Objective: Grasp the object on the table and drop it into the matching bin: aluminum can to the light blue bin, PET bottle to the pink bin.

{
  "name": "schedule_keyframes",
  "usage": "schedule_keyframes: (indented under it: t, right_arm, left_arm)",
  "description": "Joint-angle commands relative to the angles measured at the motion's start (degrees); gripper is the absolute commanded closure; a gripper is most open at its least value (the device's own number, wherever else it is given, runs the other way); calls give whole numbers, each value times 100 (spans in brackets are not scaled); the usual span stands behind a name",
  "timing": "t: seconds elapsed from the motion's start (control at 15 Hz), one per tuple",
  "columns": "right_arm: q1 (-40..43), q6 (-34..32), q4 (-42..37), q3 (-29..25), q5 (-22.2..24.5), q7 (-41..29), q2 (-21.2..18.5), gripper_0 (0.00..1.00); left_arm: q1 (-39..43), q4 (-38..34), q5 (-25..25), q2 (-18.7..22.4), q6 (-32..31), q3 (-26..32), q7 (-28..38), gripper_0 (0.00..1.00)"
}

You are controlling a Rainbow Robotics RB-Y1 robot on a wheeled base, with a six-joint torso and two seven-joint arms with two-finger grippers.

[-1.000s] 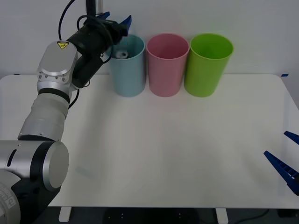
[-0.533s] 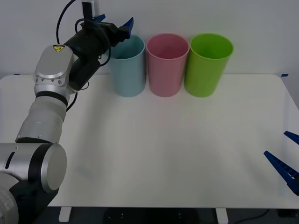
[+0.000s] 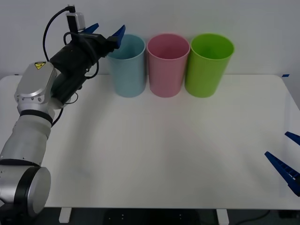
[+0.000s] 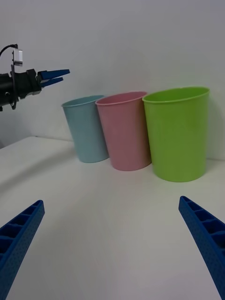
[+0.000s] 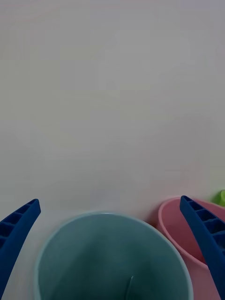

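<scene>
Light blue bin (image 3: 128, 65) upright at table (image 3: 164, 154) rear, touching pink bin (image 3: 168, 64).

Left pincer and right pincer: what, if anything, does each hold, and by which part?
Nothing. The left pincer is open beside the light blue bin; the right pincer is open over the table.

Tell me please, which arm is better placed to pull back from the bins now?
Left. The left gripper hangs open beside the light blue bin rim, so retreating is probably its move. The right gripper is open, parked at the table edge.
</scene>
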Motion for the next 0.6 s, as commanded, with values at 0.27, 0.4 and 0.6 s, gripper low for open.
schedule_keyframes:
  t: [0.27,0.4,0.6]
  right_arm:
    - [0,0,0,0,0,0,0,0]
    - [0,0,0,0,0,0,0,0]
    - [0,0,0,0,0,0,0,0]
  left_arm:
    - [808,-601,638,623,-941,-5,-134,0]
    - [1001,-601,823,878,-1354,13,-186,0]
    - [1292,-610,928,1115,-2031,259,-318,0]
